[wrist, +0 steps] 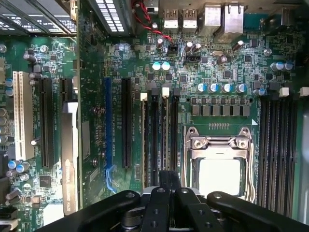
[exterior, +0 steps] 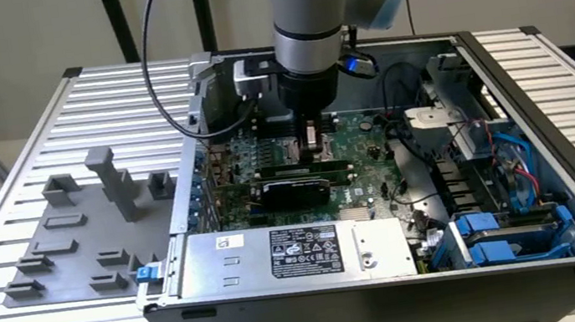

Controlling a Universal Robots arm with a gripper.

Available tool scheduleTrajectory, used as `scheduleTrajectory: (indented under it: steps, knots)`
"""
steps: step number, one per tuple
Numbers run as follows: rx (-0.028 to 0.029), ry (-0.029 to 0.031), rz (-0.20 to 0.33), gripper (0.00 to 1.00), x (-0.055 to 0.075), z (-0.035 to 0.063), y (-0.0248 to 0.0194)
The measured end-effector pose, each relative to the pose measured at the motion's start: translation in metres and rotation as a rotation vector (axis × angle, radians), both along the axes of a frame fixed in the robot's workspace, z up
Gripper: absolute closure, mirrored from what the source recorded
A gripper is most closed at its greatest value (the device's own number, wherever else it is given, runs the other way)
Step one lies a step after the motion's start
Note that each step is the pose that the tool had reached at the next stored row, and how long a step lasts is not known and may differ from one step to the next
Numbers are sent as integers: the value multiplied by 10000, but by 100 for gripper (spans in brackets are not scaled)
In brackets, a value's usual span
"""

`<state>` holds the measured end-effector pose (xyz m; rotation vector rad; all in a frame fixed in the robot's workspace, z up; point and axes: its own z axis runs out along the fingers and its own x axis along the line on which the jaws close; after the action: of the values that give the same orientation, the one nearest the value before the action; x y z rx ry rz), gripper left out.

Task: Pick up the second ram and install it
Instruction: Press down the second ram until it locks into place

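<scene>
Your gripper (exterior: 314, 142) is down inside the open computer case (exterior: 546, 74), over the motherboard (exterior: 358, 138), toward the far side of the case in the exterior view. In the wrist view the gripper (wrist: 168, 186) sits directly above the RAM slots (wrist: 159, 140) just beside the silver processor socket (wrist: 219, 166). You can see a thin dark strip running along those slots under the gripper, which may be the second ram (wrist: 166, 135), but you cannot tell for sure whether it is a stick or bare slots. The gripper is closed. On the exterior view's left, the grey fixture blocks (exterior: 84, 232) rest on the ribbed surface (exterior: 1, 210) beside the case. The power supply (exterior: 294, 253) lies at the near edge of the case.
</scene>
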<state>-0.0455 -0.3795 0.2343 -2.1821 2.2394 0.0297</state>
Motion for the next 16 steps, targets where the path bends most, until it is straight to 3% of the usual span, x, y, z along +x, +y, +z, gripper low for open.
scheduleTrajectory:
  steps: [10,14,16]
  knots:
    - [-2,1,1,100,-19,-105,0]
    - [7,-1,-2,100,-21,64,-1]
    - [6,4,-1,100,-20,95,-1]
